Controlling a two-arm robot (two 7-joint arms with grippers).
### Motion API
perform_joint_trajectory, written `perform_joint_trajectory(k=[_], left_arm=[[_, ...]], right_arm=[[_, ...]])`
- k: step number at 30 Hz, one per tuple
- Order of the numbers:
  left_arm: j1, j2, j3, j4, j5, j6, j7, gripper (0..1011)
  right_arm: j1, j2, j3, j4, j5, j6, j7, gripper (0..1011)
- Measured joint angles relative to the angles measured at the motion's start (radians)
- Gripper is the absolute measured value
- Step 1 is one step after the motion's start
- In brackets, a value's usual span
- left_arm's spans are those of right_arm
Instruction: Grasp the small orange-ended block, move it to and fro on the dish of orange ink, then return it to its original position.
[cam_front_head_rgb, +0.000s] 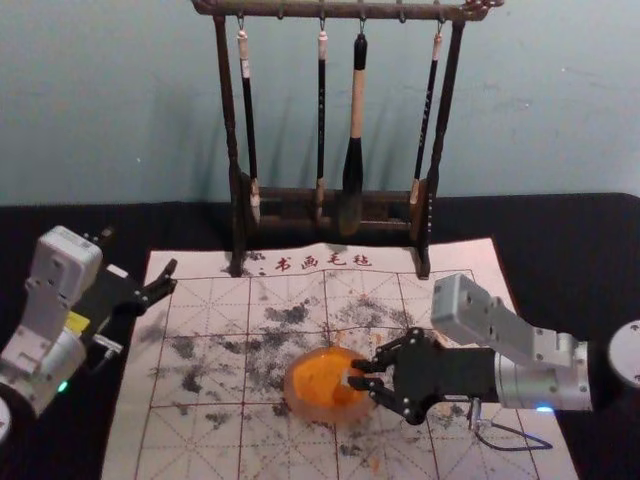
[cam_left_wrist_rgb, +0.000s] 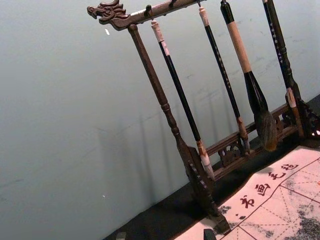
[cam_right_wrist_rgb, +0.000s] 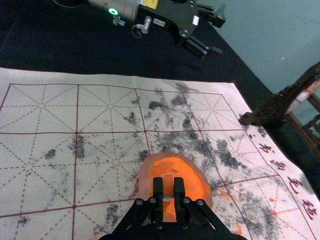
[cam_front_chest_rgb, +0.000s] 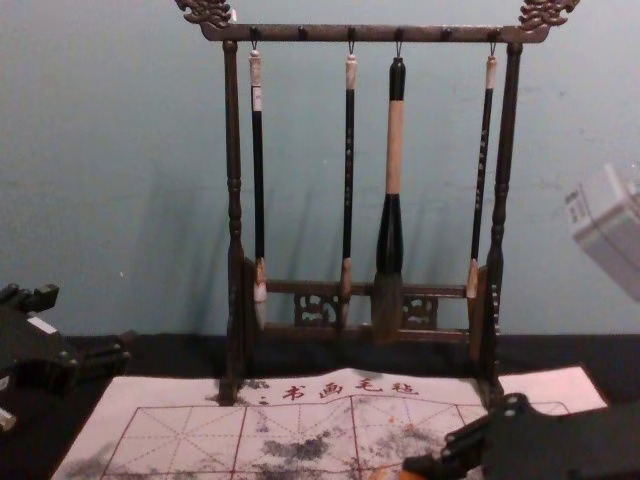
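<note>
One block (cam_right_wrist_rgb: 168, 186), lengthwise in right gripper (cam_front_head_rgb: 358, 376), orange end toward dish (cam_front_head_rgb: 292, 385)

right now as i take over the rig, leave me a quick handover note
Right gripper: shut on the small block, over the dish of orange ink.
Left gripper: open, idle by the writing mat's left edge.
Done: block grasped and brought to the dish.
Remaining: to-and-fro strokes (can't tell whether begun), then returning the block to its original spot.
</note>
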Motion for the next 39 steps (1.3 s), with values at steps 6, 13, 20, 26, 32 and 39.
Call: perform_joint_trajectory(k=[6,13,20,26,32,39], left_arm=[[0.0,0.0,0.0,0.0,0.0,0.0,0.0,1001],[0.0,0.0,0.0,0.0,0.0,0.0,0.0,1002],[0.0,0.0,0.0,0.0,0.0,0.0,0.0,1001],[0.0,0.0,0.0,0.0,0.0,0.0,0.0,1001],[0.0,0.0,0.0,0.0,0.0,0.0,0.0,1001],[0.0,0.0,0.0,0.0,0.0,0.0,0.0,1001]], right_arm=[[0.014,-0.014,-0.013,0.005,-0.01,0.005,0.0,101],[0.035,-0.034,-0.025,0.028,-0.025,0.014,-0.004,101],[0.059,-0.055,-0.031,0.063,-0.039,0.019,-0.013,101],[0.073,-0.068,-0.031,0.086,-0.047,0.024,-0.02,101],[0.077,-0.069,-0.023,0.093,-0.05,0.032,-0.028,101],[0.069,-0.049,-0.009,0.071,-0.05,0.041,-0.034,101]])
